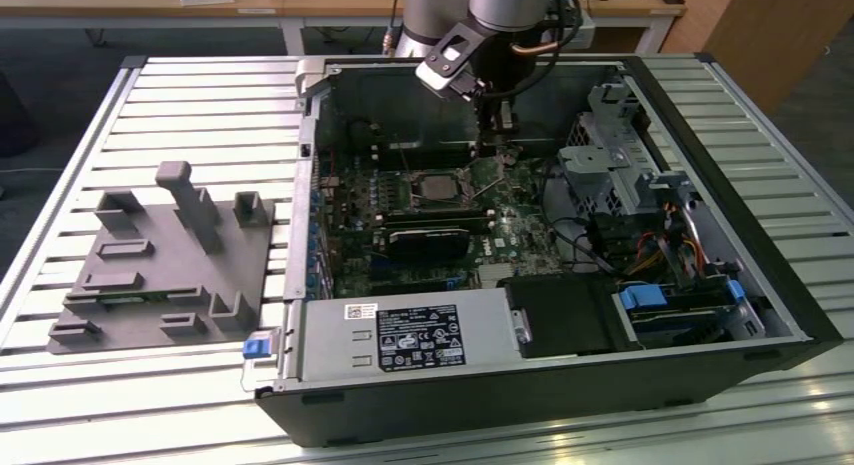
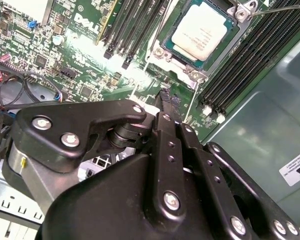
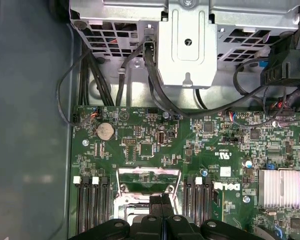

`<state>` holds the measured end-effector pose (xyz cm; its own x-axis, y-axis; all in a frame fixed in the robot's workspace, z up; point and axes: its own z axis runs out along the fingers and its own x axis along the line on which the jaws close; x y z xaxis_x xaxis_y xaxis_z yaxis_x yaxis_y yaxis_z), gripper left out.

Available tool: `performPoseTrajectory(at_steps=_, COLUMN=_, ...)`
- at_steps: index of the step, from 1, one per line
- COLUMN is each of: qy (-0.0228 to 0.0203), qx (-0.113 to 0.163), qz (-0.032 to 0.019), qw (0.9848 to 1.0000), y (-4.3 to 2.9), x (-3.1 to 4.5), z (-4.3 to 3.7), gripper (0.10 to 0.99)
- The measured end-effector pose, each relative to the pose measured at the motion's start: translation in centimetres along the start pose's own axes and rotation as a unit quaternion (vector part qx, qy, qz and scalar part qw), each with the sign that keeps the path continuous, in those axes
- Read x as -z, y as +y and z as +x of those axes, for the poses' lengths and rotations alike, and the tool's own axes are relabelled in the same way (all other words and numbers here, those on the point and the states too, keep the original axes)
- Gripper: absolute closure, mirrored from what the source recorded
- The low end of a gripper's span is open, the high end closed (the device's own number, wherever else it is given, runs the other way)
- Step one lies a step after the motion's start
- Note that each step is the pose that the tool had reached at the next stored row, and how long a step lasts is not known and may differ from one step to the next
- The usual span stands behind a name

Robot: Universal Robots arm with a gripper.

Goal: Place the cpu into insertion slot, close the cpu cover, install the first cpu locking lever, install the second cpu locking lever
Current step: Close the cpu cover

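The arm reaches down into the open computer case (image 1: 747, 315) that lies on the slatted desk (image 1: 200, 95). The cpu (image 2: 199, 31) sits flat in the insertion slot (image 2: 219, 52) on the green motherboard (image 3: 140, 135), its silver top uncovered. In the first wrist view the cpu cover (image 3: 147, 173) is lifted off the slot, with green board showing through its cut-out. The pincer (image 3: 161, 199) is pressed fully together with nothing between its fingers, its tip right at the cover's edge; whether it touches is unclear. A grey fixture (image 1: 167, 260) rests on the desk beside the case.
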<state>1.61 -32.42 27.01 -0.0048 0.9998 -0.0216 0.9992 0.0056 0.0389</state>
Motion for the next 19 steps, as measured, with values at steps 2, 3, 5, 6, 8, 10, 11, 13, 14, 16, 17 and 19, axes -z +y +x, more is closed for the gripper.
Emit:
performPoseTrajectory(at_steps=2, qy=0.0, qx=0.0, qz=0.0, qw=1.0, y=0.08, x=-0.01, z=0.0, gripper=0.98)
performPoseTrajectory(at_steps=3, qy=0.0, qx=0.0, qz=0.0, qw=1.0, y=0.12, x=-0.01, z=0.0, gripper=0.98)
performPoseTrajectory(at_steps=5, qy=0.0, qx=0.0, qz=0.0, qw=1.0, y=0.19, x=-0.01, z=0.0, gripper=0.98)
performPoseTrajectory(at_steps=6, qy=0.0, qx=0.0, qz=0.0, qw=1.0, y=0.29, x=-0.02, z=0.0, gripper=0.98)
performPoseTrajectory(at_steps=8, qy=0.0, qx=0.0, qz=0.0, qw=1.0, y=0.58, x=-0.05, z=0.0, gripper=0.98)
performPoseTrajectory(at_steps=10, qy=0.0, qx=0.0, qz=0.0, qw=1.0, y=0.78, x=-0.1, z=0.0, gripper=0.98)
performPoseTrajectory(at_steps=11, qy=0.0001, qx=0.0, qz=-0.0001, qw=1.0, y=0.94, x=-0.14, z=0.0, gripper=0.98)
performPoseTrajectory(at_steps=13, qy=0.0, qx=0.0, qz=0.0, qw=1.0, y=1.25, x=-0.27, z=0.06, gripper=0.98)
performPoseTrajectory(at_steps=14, qy=-0.0001, qx=0.0, qz=0.0, qw=1.0, y=1.38, x=-0.32, z=0.12, gripper=0.98)
performPoseTrajectory(at_steps=16, qy=0.0, qx=0.0, qz=0.0, qw=1.0, y=1.74, x=-0.42, z=0.29, gripper=0.98)
performPoseTrajectory(at_steps=17, qy=0.0, qx=0.0, qz=0.0, qw=1.0, y=2.05, x=-0.48, z=0.38, gripper=0.98)
performPoseTrajectory(at_steps=19, qy=0.0, qx=0.0, qz=0.0002, qw=1.0, y=2.55, x=-0.63, z=0.58, gripper=0.98)
